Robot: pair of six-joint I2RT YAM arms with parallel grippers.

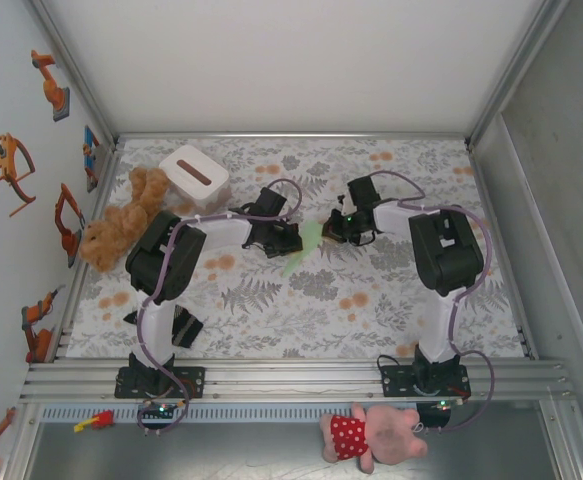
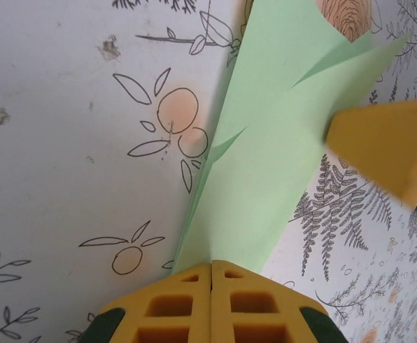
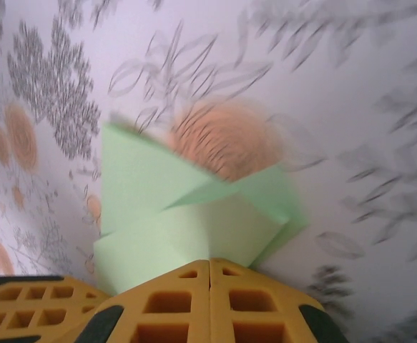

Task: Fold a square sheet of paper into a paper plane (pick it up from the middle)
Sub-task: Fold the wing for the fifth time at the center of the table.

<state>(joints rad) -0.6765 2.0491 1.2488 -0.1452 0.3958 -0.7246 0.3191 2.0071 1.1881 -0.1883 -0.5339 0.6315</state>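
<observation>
The square sheet of paper is folded into a narrow, pointed pale green paper plane (image 1: pixel 305 244) that lies over the flower-patterned table mat between my two grippers. My left gripper (image 1: pixel 291 240) is shut on its narrow end; in the left wrist view the yellow fingers (image 2: pixel 187 300) meet on the paper plane (image 2: pixel 280 143), which runs away up the frame. My right gripper (image 1: pixel 338 228) is shut on the wider end, where folded flaps of the paper plane (image 3: pixel 194 214) spread out from its closed fingers (image 3: pixel 244 300). One finger of the right gripper (image 2: pixel 390 146) shows beside the paper.
A white box with a dark slot (image 1: pixel 196 175) and a brown teddy (image 1: pixel 121 225) sit at the back left. A dark striped cloth (image 1: pixel 176 325) lies by the left arm's base. A pink plush pig (image 1: pixel 371 435) lies below the front rail. Walls enclose the table.
</observation>
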